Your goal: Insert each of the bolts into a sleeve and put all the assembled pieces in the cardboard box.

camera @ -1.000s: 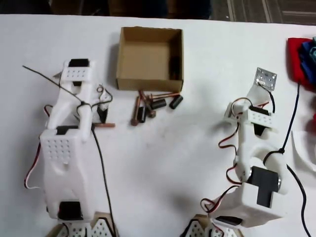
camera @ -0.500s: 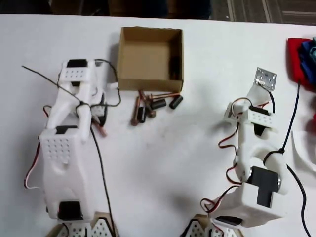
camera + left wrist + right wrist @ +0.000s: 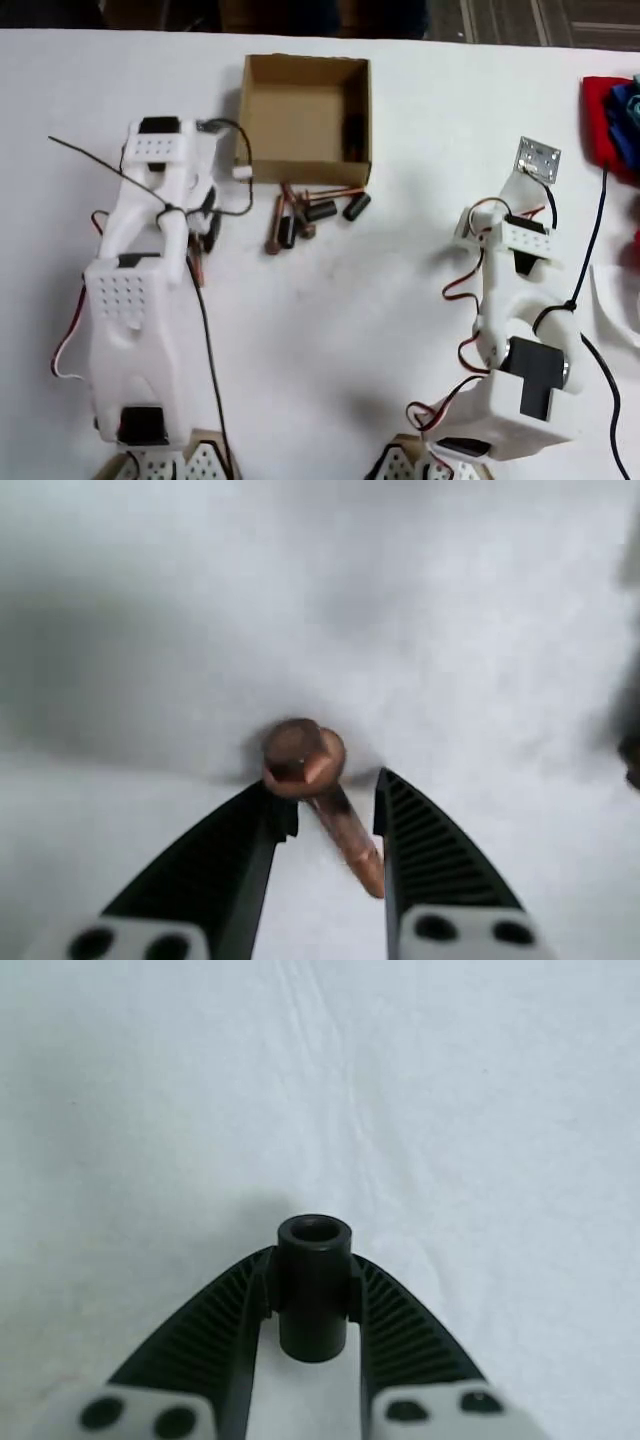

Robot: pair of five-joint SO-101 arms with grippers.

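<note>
The left gripper [image 3: 335,800] pinches a copper bolt [image 3: 305,760] by its shank, head past the fingertips. The right gripper [image 3: 313,1265] clamps a black sleeve [image 3: 313,1305]. Loose bolts and sleeves [image 3: 310,212] lie nearer the left gripper, just before the cardboard box [image 3: 303,168]

White printed arms [image 3: 135,300], blk servos [image 3: 535,385], red/blk cables [image 3: 207,340]; ribbed blk fingers [image 3: 220,1330].

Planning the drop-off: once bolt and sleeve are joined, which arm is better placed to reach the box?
Left, probably: the left gripper, holding the bolt, is close beside the box, while the right gripper with the sleeve sits farther off.
</note>
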